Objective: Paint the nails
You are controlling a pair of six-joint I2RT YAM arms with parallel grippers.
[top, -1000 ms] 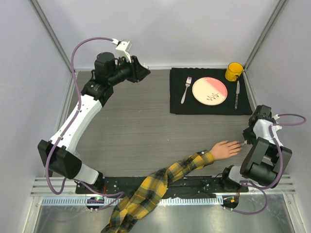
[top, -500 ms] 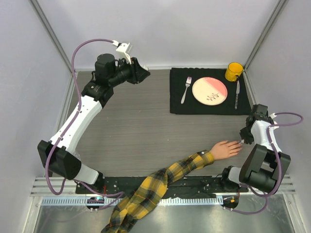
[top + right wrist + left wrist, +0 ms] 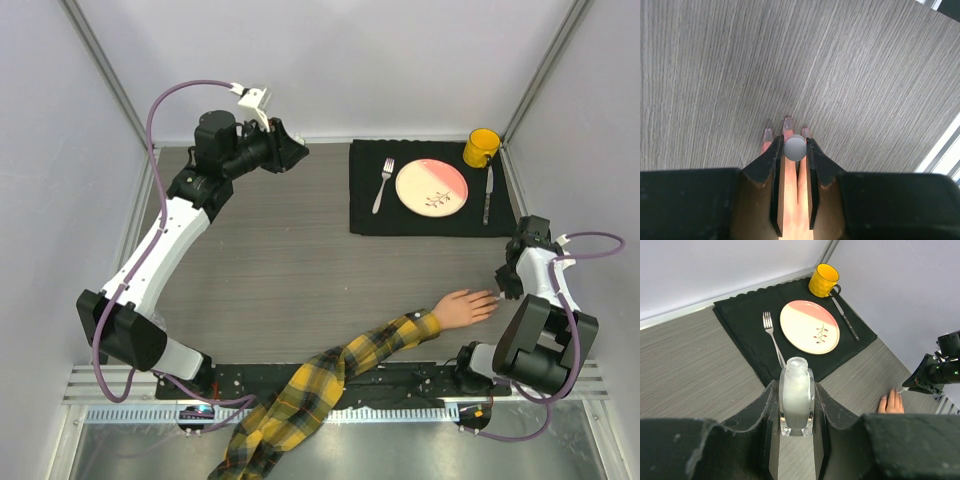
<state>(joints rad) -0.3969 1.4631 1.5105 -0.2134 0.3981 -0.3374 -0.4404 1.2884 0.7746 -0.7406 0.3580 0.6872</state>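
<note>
Here — three nails (image 3: 788, 122), one bottle (image 3: 796, 396), one cap (image 3: 795, 147).

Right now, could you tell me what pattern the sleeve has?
Yellow-and-black plaid sleeve, clearest in the top view.

The left arm (image 3: 165, 240) stretches from its base at the near left up to the far left side, where its wrist bends to the right. The left gripper (image 3: 296, 150) points right, its jaws closed on a small clear bottle (image 3: 796, 397). The right arm (image 3: 545, 335) is folded tight at the near right, with its elbow close to its base. The right gripper (image 3: 503, 287) points downward, pinching a small round grey cap (image 3: 795, 147).
</note>
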